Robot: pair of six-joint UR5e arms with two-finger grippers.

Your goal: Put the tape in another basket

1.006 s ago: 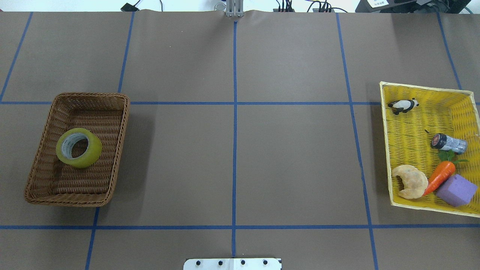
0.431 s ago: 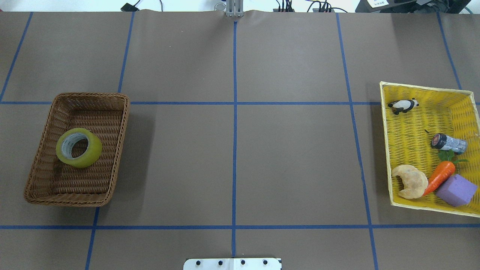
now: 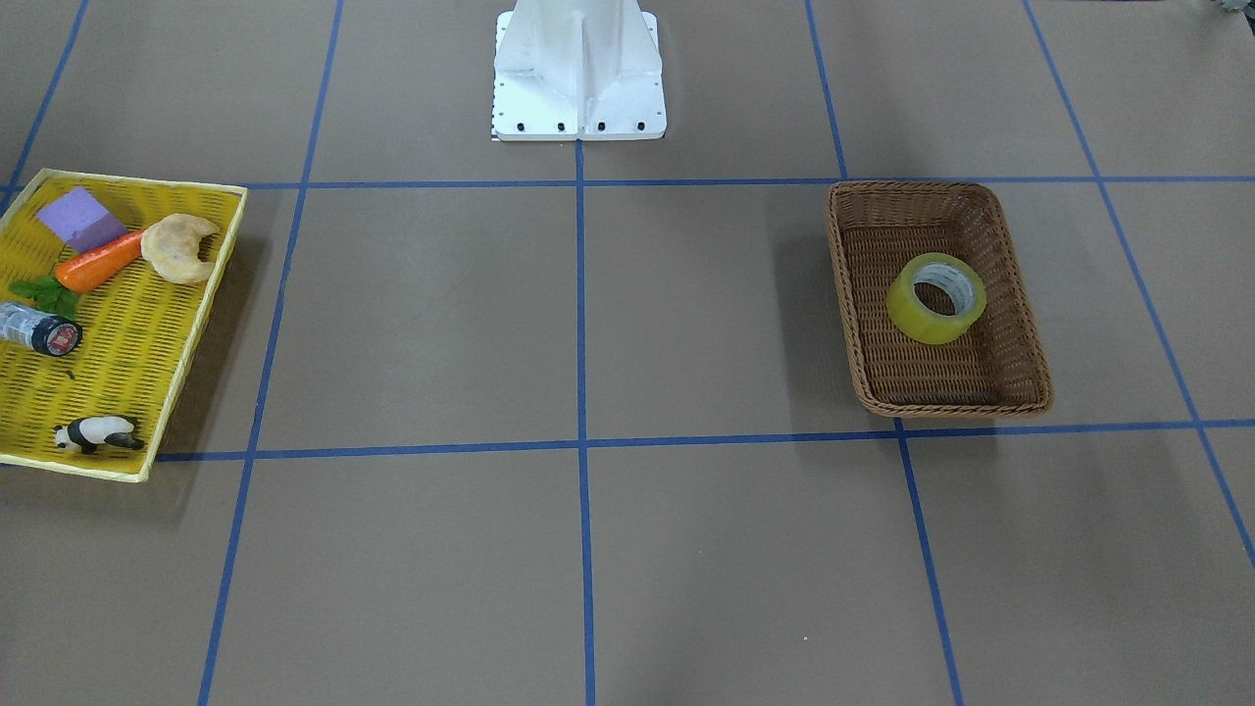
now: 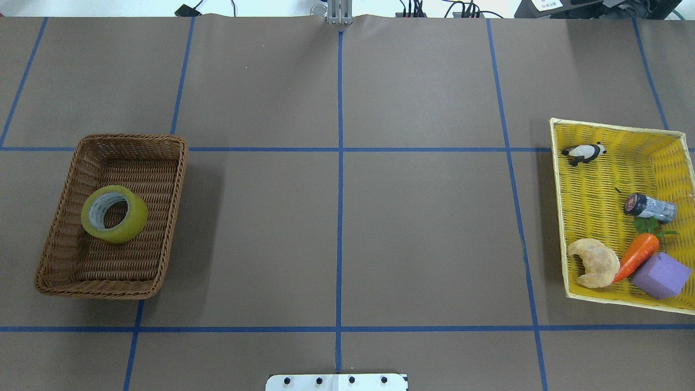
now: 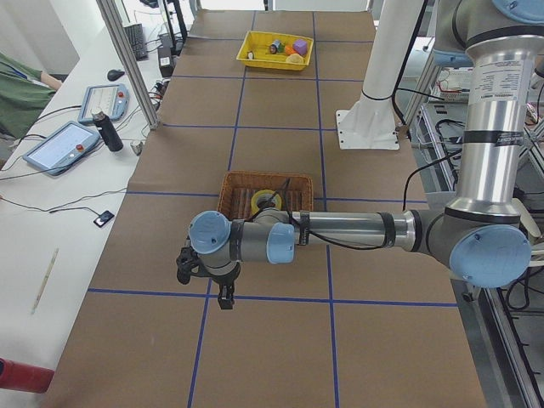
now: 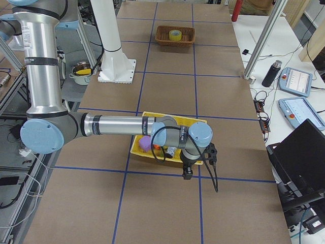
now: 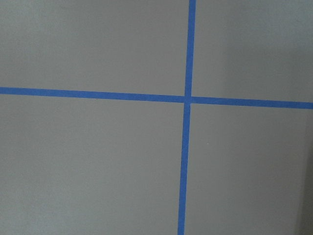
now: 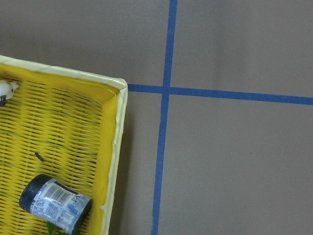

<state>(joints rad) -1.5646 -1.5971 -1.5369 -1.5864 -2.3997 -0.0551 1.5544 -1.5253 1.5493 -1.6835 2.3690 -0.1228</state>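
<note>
The yellow tape [image 4: 114, 213] lies flat in the brown wicker basket [image 4: 130, 163] on the table's left side. It also shows in the front view [image 3: 936, 297] and small in both side views [image 5: 266, 200] [image 6: 175, 34]. My left gripper [image 5: 223, 297] shows only in the exterior left view, over bare table nearer that camera than the basket; I cannot tell if it is open or shut. My right gripper [image 6: 187, 173] shows only in the exterior right view, beside the yellow tray's near edge; I cannot tell its state. No fingers show in either wrist view.
A yellow mesh tray [image 4: 597, 179] at the right holds a toy panda [image 4: 583, 153], a small bottle [image 4: 650, 207], a carrot [image 4: 636, 255], a croissant [image 4: 594, 263] and a purple block [image 4: 660, 276]. Blue tape lines [image 4: 340, 163] grid the brown table. A white post stands at the middle of the table's long edge.
</note>
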